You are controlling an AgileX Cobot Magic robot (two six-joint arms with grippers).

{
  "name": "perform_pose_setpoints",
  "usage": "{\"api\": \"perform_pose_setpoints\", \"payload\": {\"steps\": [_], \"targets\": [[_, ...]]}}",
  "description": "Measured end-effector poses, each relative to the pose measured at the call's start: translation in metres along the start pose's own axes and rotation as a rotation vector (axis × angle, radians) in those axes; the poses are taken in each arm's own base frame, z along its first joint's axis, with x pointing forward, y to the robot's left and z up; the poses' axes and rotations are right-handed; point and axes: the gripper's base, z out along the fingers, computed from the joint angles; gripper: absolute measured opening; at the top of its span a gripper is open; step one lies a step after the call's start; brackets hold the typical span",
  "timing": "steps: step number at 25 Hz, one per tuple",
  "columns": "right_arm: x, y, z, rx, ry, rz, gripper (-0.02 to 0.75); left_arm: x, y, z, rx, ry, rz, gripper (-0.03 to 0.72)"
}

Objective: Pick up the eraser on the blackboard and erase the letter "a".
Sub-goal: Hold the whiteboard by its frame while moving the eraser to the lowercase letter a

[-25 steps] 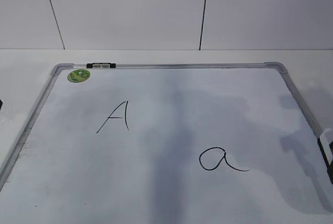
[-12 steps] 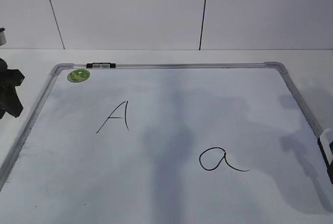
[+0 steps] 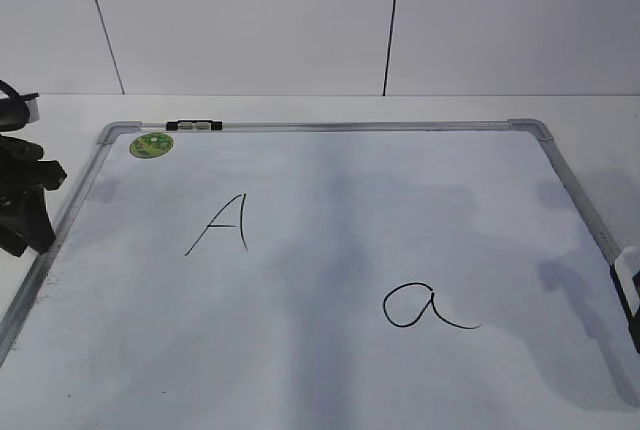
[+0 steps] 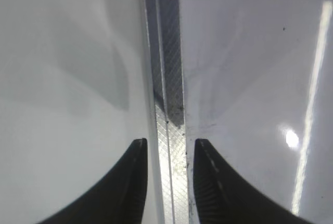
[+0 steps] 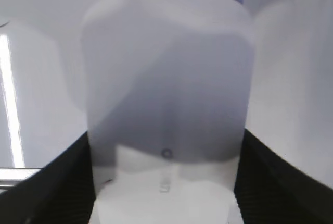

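Right tool (image 5: 166,182) clamped on eraser (image 5: 166,78) at board (image 3: 330,127) edge, left tool (image 4: 169,182) parted astride frame (image 4: 167,78), "a" (image 3: 425,307) intact

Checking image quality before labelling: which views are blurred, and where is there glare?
Right wrist view: the eraser fills the frame, soft and out of focus. Left wrist view: sharp on the frame, bright glare spot and streak at right. Exterior view: sharp, soft shadows across the blackboard.
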Motion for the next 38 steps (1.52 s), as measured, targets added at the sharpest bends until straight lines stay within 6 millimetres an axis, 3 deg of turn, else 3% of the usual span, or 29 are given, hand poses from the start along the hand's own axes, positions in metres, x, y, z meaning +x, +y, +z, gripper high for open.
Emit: {"api": "perform_pose_setpoints", "payload": {"steps": [13,15,19,21,33,38], "targets": [[0.0,0.0,0.0,0.0,0.0,0.0,0.564,-0.005,0.005,0.018,-0.005,0.024,-0.011,0.223],[0.0,0.0,0.0,0.0,0.0,0.0,0.564,-0.005,0.005,0.018,-0.005,0.022,-0.011,0.195],[0.0,0.0,0.0,0.0,0.0,0.0,0.564,-0.006,0.005,0.018,-0.005,0.02,0.0,0.061],[0.0,0.0,0.0,0.0,0.0,0.0,0.564,-0.006,0.006,0.018,-0.004,0.019,-0.002,0.038],[0.001,0.007,-0.002,-0.048,0.015,-0.073,0.564,-0.006,0.005,0.018,-0.002,0.019,-0.002,0.035],[-0.011,0.019,-0.006,-0.063,0.002,-0.126,0.564,-0.006,0.005,0.018,-0.002,0.017,-0.002,0.036]]}}
